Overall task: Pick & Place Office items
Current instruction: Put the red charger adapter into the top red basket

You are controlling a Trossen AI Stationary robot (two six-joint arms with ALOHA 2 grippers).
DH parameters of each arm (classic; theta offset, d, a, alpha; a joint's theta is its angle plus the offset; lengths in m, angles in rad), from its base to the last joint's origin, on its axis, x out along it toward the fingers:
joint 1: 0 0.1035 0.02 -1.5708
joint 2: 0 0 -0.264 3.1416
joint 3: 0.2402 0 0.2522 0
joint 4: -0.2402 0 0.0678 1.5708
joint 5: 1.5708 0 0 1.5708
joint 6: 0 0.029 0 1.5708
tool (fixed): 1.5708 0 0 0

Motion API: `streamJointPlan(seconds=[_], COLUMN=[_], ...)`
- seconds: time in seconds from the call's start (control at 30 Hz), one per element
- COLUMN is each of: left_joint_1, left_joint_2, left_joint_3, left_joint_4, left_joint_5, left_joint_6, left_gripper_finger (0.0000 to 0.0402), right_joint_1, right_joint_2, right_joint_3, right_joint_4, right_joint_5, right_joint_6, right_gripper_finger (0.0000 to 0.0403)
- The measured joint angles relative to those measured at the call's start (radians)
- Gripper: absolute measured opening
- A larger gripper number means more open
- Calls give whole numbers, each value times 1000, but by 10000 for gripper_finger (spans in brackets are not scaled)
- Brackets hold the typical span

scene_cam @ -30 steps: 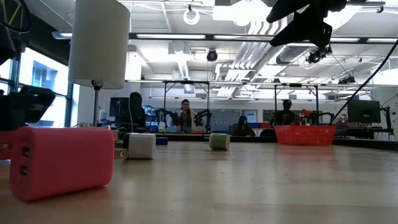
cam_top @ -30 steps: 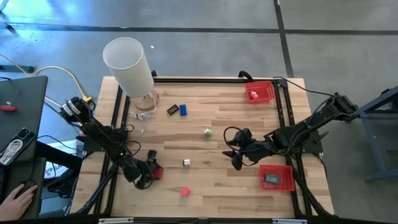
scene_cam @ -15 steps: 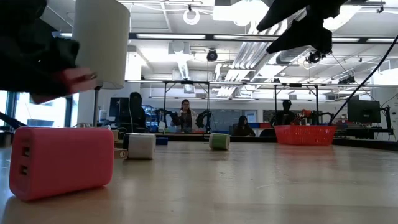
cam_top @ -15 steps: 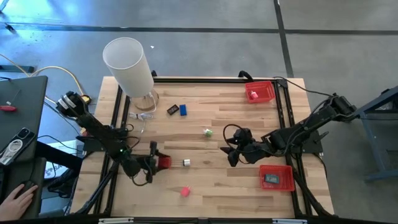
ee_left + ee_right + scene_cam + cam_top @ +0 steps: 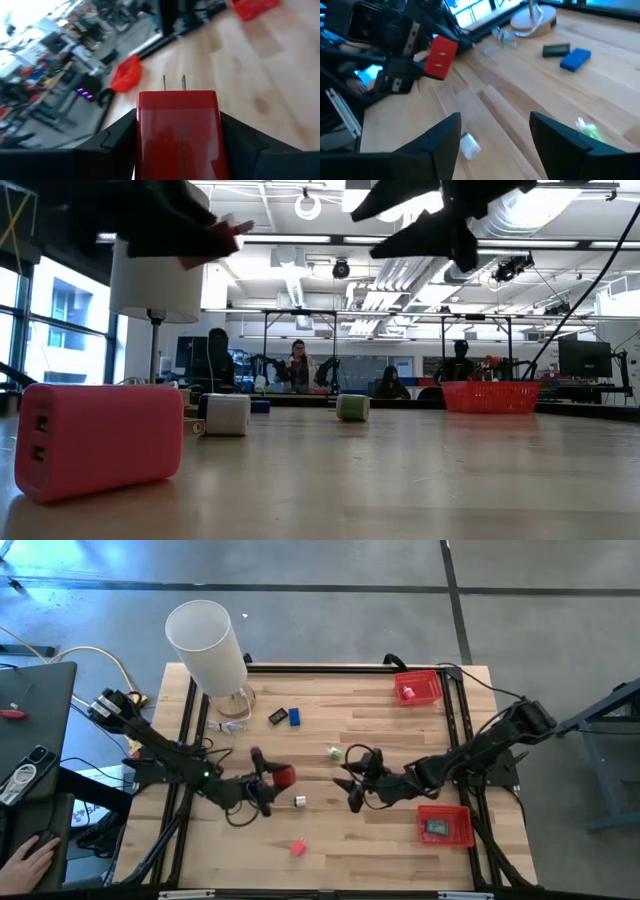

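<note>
My left gripper (image 5: 270, 778) hangs over the table's middle left, shut on a red plug charger (image 5: 284, 777), which also shows in the right wrist view (image 5: 441, 57). My right gripper (image 5: 348, 786) hovers open right of centre, pointing toward the table's left, with nothing between its fingers. The other office items lie flat on the wood: a white piece (image 5: 299, 802), a pink block (image 5: 297, 848), a green piece (image 5: 334, 752), and a blue piece (image 5: 295, 717) beside a black one (image 5: 278, 718). My left gripper pinches the charger's body (image 5: 177, 135) between its two fingers (image 5: 117, 137), one on each of two opposite sides. The fingers come nearly level from the table's left. The charger is lifted clear of the table, and its two prongs (image 5: 173, 82) point away from the gripper.
One red tray (image 5: 418, 687) stands at the far right corner. Another (image 5: 444, 825) stands near the right front with a dark thing inside. A tall white cylinder (image 5: 205, 645) on a stand rises at the far left. The white piece lies on the wood between the two grippers.
My left gripper has risen from the near left of the table and swung toward the centre, turning as it went. It carries the red charger clear of the wood. My right gripper has moved a little toward the table's left and tipped slightly down. It stays open.
</note>
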Motion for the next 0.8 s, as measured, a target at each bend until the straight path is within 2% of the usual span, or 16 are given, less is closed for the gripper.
streamJointPlan(seconds=[0.17, 0.43, 0.6, 0.8], left_joint_1=[51, 91, 103, 108], left_joint_2=[50, 222, 277, 279], left_joint_3=[59, 174, 215, 222], left_joint_4=[2, 2, 12, 52], left_joint_5=[-29, -52, -164, -113], left_joint_6=[82, 197, 240, 244], left_gripper_finger=[205, 205, 205, 207], right_joint_1=[-26, -69, -58, -48], right_joint_2=[25, 39, 38, 38], right_joint_3=[0, -1, 0, 0], right_joint_4=[70, 84, 146, 235], right_joint_5=[-1, 17, 9, -86], right_joint_6=[-10, -62, -146, -282], right_gripper_finger=[224, 224, 224, 224])
